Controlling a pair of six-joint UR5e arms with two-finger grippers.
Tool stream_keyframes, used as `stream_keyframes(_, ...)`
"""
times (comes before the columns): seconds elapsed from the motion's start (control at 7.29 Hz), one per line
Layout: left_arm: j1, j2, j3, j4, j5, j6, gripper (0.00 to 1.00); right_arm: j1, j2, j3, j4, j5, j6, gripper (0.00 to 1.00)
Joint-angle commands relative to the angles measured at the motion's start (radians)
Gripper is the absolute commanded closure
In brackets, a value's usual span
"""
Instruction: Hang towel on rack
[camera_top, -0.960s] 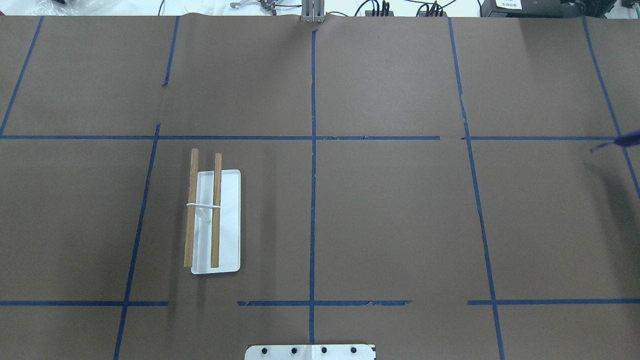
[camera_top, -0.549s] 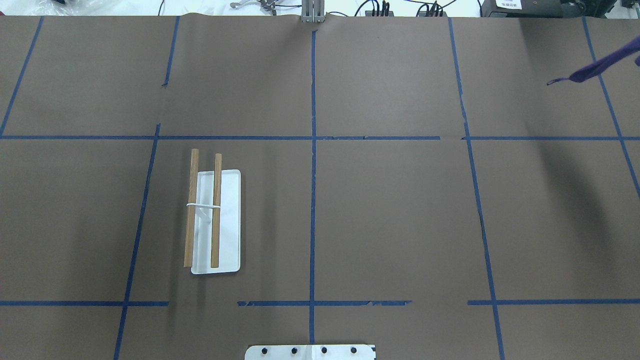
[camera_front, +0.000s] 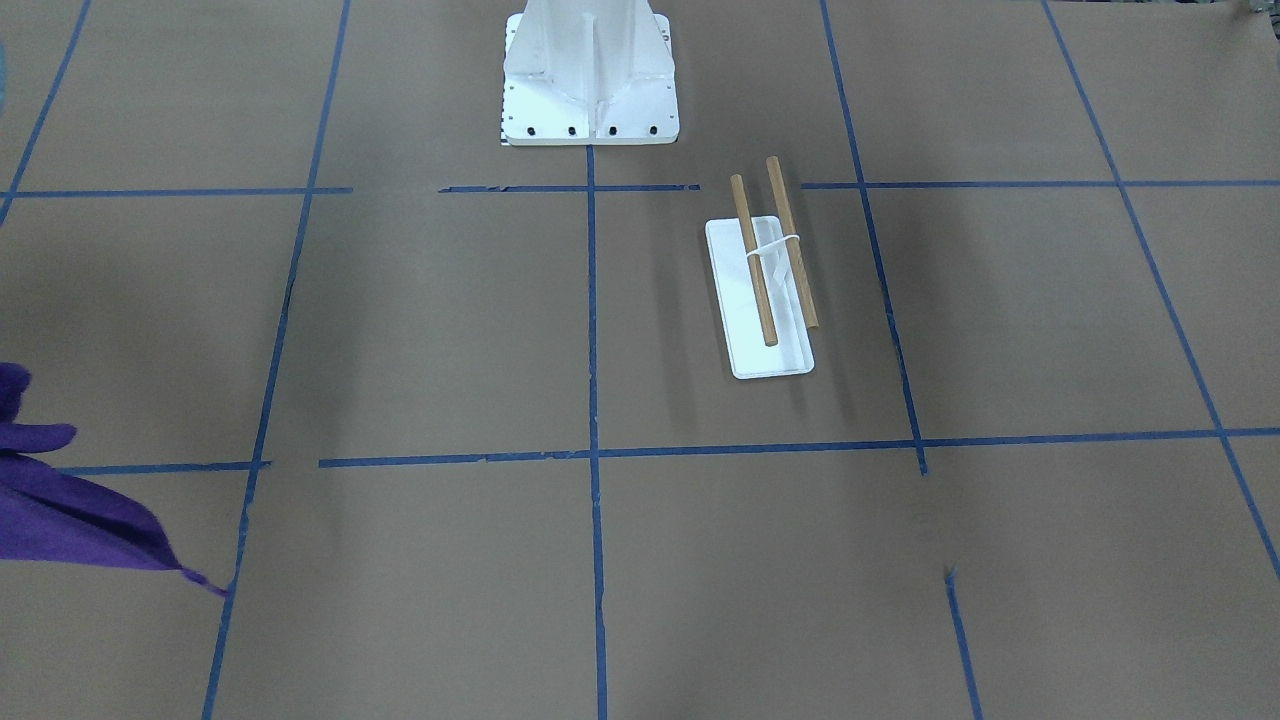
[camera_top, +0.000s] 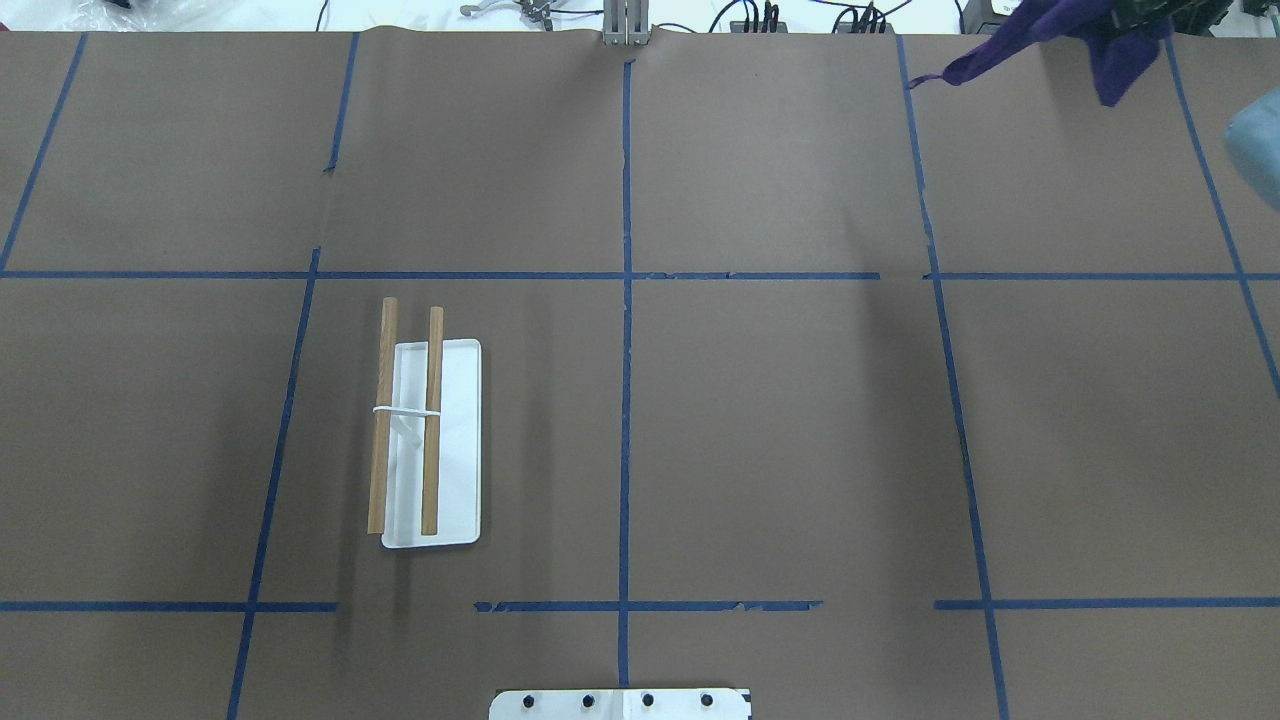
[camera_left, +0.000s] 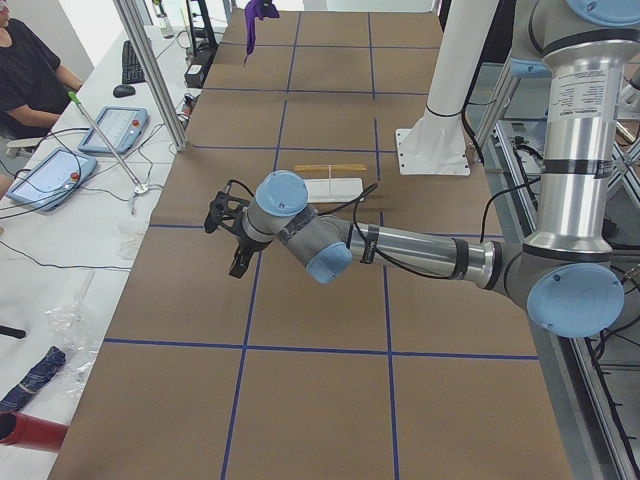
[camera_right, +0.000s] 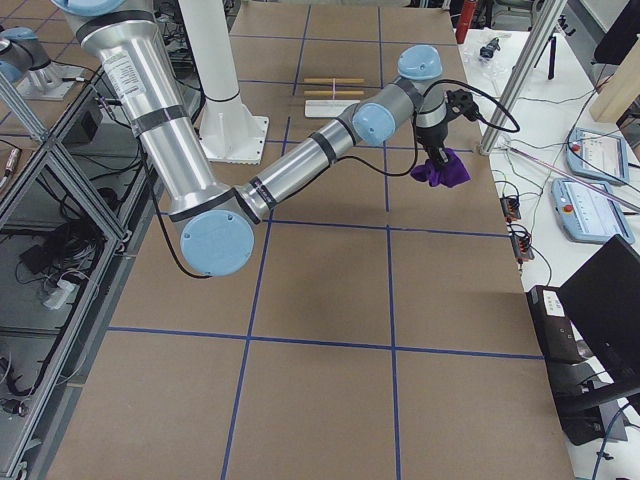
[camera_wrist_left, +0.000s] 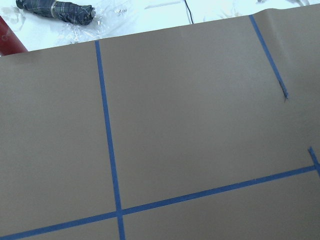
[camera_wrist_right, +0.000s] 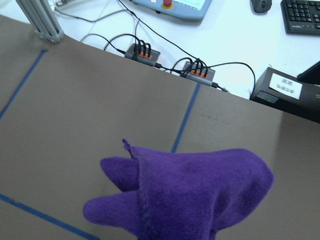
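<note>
Right jaws clamp the purple towel (camera_right: 441, 170) aloft, well apart from the rack (camera_top: 432, 420); left jaws' opening: cannot tell.

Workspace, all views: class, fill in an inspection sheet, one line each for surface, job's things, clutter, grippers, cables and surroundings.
surface: brown paper, flat, gridded with blue tape.
job's things: rack stands on the robot's left half, both rods bare; purple towel hangs in the air near the far right corner.
clutter: nothing seen on the paper; a dark plaid bundle lies beyond its edge.
grippers: left gripper hovers above the paper, open or shut cannot be told; right gripper has the towel hanging from it, jaws hidden.
cables: black leads and plug boxes along the far edge.
surroundings: white pedestal, seated operator, control tablet, keyboard.
</note>
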Motion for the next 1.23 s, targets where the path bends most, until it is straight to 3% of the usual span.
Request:
stream_keyframes(0.0, 0.106, -0.055, 0.006, -0.153, -0.001, -0.376, 0.0, -0.138, 0.003, 0.029, 0.261, -0.082, 0.383, 1.0)
stream_keyframes(0.14, 0.152, -0.064, 0.006, -0.196, -0.002, -0.496, 0.0, -0.216, 0.003, 0.081, 0.305, -0.157, 0.498, 1.0)
stream_keyframes(0.41, 0.244, -0.157, 0.008, -0.247, -0.001, -0.817, 0.0, -0.429, 0.011, 0.193, 0.305, -0.409, 0.588, 1.0)
stream_keyframes(0.55, 0.296, -0.231, 0.017, -0.246, 0.004, -1.002, 0.0, -0.492, 0.021, 0.2, 0.305, -0.467, 0.573, 1.0)
stream_keyframes(0.82, 0.457, -0.352, 0.015, -0.243, 0.147, -1.306, 0.0, -0.559, 0.069, 0.2, 0.301, -0.495, 0.564, 1.0)
stream_keyframes(1.1, 0.594, -0.427, 0.023, -0.232, 0.258, -1.467, 0.0, -0.614, 0.07, 0.2, 0.299, -0.57, 0.496, 1.0)
